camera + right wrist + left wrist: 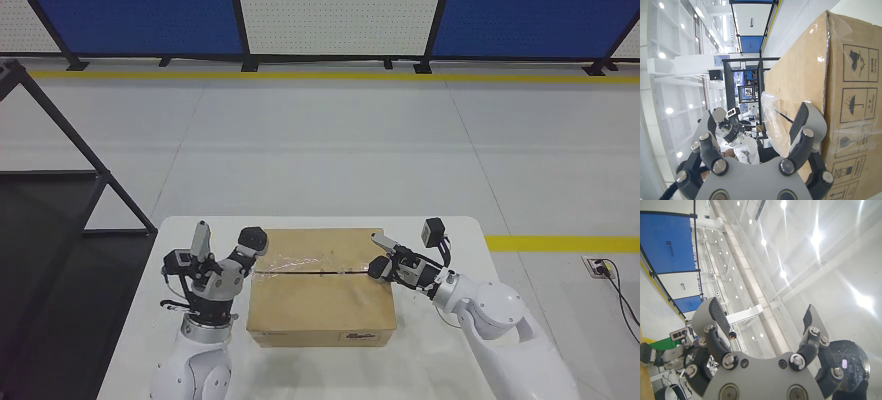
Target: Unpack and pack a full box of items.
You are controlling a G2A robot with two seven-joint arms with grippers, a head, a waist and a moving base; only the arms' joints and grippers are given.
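A closed brown cardboard box (320, 285) sits mid-table, its top seam covered by crinkled clear tape (300, 265). My left gripper (215, 255) is at the box's left side, pointing upward, and in the left wrist view it (762, 306) stands open with nothing between its fingers. My right gripper (380, 254) is at the right end of the seam. In the right wrist view it (757, 113) is open at the box's (800, 75) top edge, one finger (800, 121) close to the loose tape (770, 113).
The white table (430, 340) has bare strips on both sides of the box and in front of it. A black metal frame (60, 200) stands off the table's left side. Beyond the table is open floor.
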